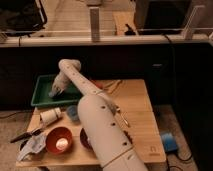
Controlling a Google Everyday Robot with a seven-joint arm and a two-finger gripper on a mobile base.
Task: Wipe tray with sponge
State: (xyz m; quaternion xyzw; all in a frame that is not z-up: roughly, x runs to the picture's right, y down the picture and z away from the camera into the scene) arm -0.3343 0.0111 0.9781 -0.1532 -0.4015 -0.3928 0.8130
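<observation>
Reaching to ten o'clock, the gripper [54, 92] sits low inside the green tray [42, 96] on the counter [137, 122], over the sponge [53, 93]; finger state, I cannot tell. Sponge looks soft, light: pinch its sides, press gently.

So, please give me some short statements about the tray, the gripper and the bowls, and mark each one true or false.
1. The gripper is over the green tray. True.
2. The tray lies at the table's right end. False: it is at the left end, far side.
3. A red bowl sits near the table's front edge. True.
4. The arm reaches toward the blue object on the floor. False: it reaches to the tray.
</observation>
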